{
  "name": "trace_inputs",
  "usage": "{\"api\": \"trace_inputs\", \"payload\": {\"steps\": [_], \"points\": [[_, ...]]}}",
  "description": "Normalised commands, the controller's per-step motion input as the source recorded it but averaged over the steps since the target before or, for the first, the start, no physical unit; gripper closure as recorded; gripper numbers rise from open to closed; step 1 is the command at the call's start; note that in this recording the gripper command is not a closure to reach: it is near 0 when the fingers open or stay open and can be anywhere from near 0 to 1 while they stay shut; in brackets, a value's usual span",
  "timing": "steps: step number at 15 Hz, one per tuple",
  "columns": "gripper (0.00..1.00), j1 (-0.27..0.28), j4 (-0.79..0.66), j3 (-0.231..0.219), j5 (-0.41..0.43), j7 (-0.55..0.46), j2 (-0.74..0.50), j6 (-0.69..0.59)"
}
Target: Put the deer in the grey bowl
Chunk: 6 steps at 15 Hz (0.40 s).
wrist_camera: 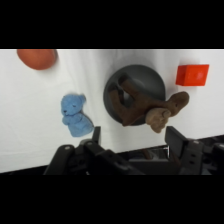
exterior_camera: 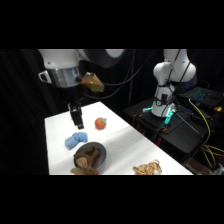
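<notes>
The dark brown deer [wrist_camera: 145, 105] lies across the grey bowl [wrist_camera: 140, 80], its body inside and its head and one limb hanging over the rim. The side view shows the deer [exterior_camera: 86, 161] in the bowl [exterior_camera: 98, 151] near the table's front edge. My gripper [wrist_camera: 132, 137] hovers above them, open, with nothing between its fingers [wrist_camera: 95, 135]. Seen from the side, the gripper [exterior_camera: 76, 120] hangs well above the table, behind the bowl.
A blue fuzzy toy [wrist_camera: 75, 115] lies beside the bowl, also visible as the blue toy [exterior_camera: 75, 140] from the side. An orange round toy [exterior_camera: 101, 123] sits farther back. A red block [wrist_camera: 192, 75] is near the bowl. A tan spotted plush [exterior_camera: 147, 168] lies at the front edge.
</notes>
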Motion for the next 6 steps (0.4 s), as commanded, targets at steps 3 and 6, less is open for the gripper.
{"api": "trace_inputs", "payload": {"steps": [3,6], "points": [[0.0,-0.089,0.11,0.038,-0.002,-0.15,-0.32,-0.41],[0.0,-0.097,0.07,0.07,0.069,-0.2,-0.14,-0.22]]}}
